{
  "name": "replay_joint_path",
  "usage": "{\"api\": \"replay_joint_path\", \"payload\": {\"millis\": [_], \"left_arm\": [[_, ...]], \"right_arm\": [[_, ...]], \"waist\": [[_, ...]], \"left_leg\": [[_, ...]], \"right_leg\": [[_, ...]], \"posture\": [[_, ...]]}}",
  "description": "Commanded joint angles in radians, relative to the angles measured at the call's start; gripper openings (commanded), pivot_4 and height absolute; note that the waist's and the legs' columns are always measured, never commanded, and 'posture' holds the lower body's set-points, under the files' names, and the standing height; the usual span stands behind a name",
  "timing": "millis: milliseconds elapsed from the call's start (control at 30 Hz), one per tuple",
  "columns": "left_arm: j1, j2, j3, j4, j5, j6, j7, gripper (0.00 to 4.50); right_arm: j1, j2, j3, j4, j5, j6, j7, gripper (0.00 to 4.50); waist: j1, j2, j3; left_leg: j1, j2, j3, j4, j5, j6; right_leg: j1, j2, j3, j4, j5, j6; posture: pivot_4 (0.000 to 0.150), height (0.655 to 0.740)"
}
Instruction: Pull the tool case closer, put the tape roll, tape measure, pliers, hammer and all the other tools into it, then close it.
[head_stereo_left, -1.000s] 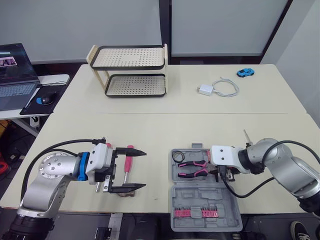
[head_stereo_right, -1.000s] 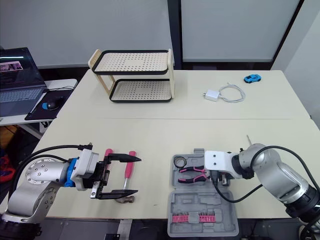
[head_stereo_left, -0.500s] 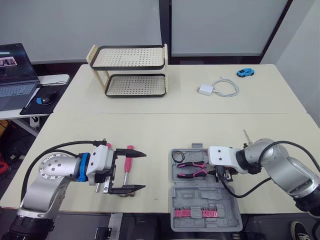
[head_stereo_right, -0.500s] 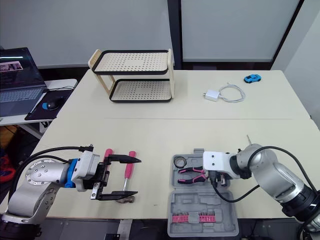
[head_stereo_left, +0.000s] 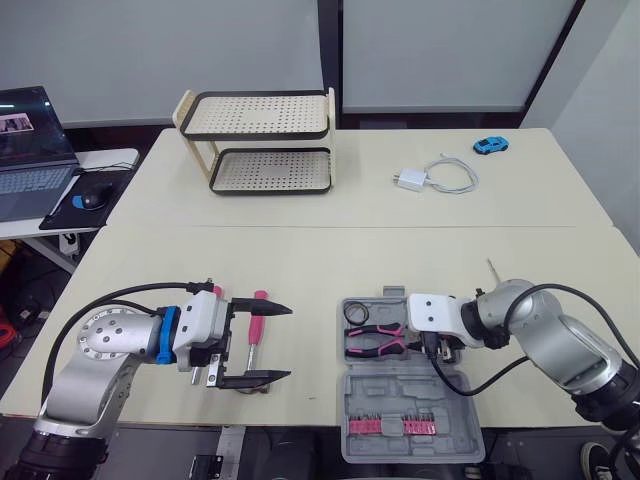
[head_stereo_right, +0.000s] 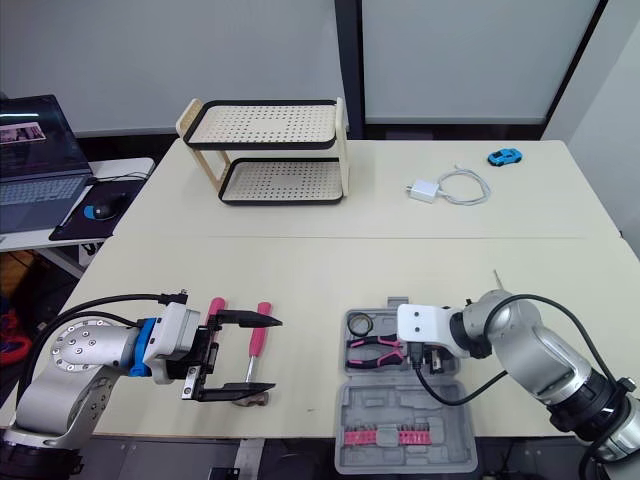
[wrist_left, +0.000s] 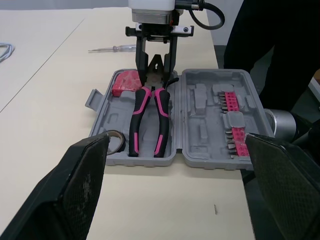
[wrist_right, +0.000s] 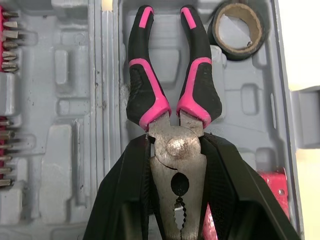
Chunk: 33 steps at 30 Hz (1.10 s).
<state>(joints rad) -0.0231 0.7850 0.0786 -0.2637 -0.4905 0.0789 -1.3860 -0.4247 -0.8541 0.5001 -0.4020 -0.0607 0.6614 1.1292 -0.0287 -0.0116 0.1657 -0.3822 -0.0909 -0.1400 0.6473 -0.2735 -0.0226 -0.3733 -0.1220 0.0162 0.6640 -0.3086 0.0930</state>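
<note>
On a pale beige counter (head_stereo_left: 300, 250), an open grey plastic tool case (head_stereo_left: 400, 392) lies near the front edge, before the robot's right arm. The right gripper (wrist_right: 175, 150) is clamped on the steel head of the black-and-pink-handled pliers (wrist_right: 145, 95), whose handles lie in the half of the case farther from the robot. The left gripper (head_stereo_left: 289, 341) hovers with its jaws wide apart over pink-handled tools (head_stereo_left: 256, 325) on the counter, well apart from the case. A dark tape roll (wrist_right: 215, 32) sits just beside one handle tip, and a red tape measure (wrist_left: 125, 82) fills a corner. Seating the pliers well likely means keeping them square to the moulded recess, pressing the head flat, then letting go and lifting straight off, without nudging the roll.
</note>
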Motion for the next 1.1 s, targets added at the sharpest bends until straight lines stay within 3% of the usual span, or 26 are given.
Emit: {"api": "replay_joint_path", "payload": {"millis": [33, 1100], "left_arm": [[-0.002, 0.014, 0.004, -0.002, 0.000, -0.013, 0.000, 4.50], [-0.017, 0.019, -0.008, 0.021, 0.009, -0.018, -0.010, 4.50]], "right_arm": [[-0.013, 0.010, 0.001, -0.009, -0.011, -0.016, -0.005, 1.17], [0.067, 0.053, 0.018, 0.116, -0.076, -0.149, -0.038, 1.17]], "waist": [[0.000, 0.000, 0.000], [-0.002, 0.000, 0.000]], "left_leg": [[0.000, 0.000, 0.000, 0.000, 0.000, 0.000], [0.000, 0.000, -0.001, 0.000, 0.000, 0.000]], "right_leg": [[0.000, 0.000, 0.000, 0.000, 0.000, 0.000], [0.000, 0.000, 0.000, 0.000, 0.000, 0.000]], "posture": [[0.150, 0.7400], [0.150, 0.7400]]}}
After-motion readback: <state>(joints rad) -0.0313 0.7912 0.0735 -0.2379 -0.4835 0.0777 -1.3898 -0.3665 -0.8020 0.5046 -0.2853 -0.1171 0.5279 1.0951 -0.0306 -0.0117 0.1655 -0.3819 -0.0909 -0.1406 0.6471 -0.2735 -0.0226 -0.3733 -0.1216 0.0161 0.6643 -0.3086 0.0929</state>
